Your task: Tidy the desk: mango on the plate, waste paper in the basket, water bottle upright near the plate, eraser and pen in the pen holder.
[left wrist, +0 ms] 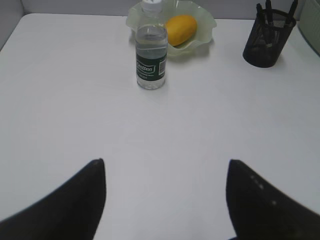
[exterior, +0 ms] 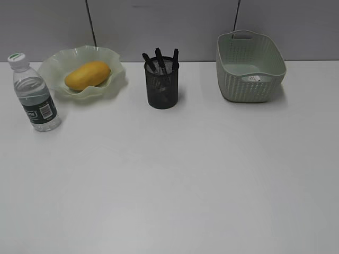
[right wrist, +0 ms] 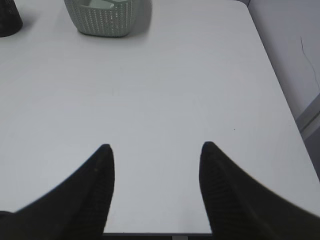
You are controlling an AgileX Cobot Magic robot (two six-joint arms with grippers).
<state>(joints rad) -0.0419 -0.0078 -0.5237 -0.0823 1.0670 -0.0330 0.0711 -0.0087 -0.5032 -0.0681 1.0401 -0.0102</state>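
In the exterior view, neither pincer is seen. The pen holder [exterior: 162,83] stands at mid-table [exterior: 175,180], with dark pens [exterior: 160,60] sticking out; an eraser cannot be made out through the mesh. Left of the pen holder the mango [exterior: 88,75] lies on the plate [exterior: 115,59], and further left, just in front of the plate's edge, the water bottle [exterior: 35,93] stands upright, a white barcode showing on its dark label. Right of the pen holder sits the basket [exterior: 249,66]; a small whitish scrap, taken to be the waste paper [exterior: 253,78], is glimpsed inside, its print unreadable.

In the left wrist view, the left pincer [left wrist: 166,170] is spread wide and empty above bare table, well short of the water bottle. The label's white lettering reads "Cestbon". The basket is cut off at the right edge.

In the right wrist view, the right pincer [right wrist: 156,150] is likewise parted with nothing between its jaws. The basket is cropped by the top edge; only a sliver of the pen holder is seen at the corner.
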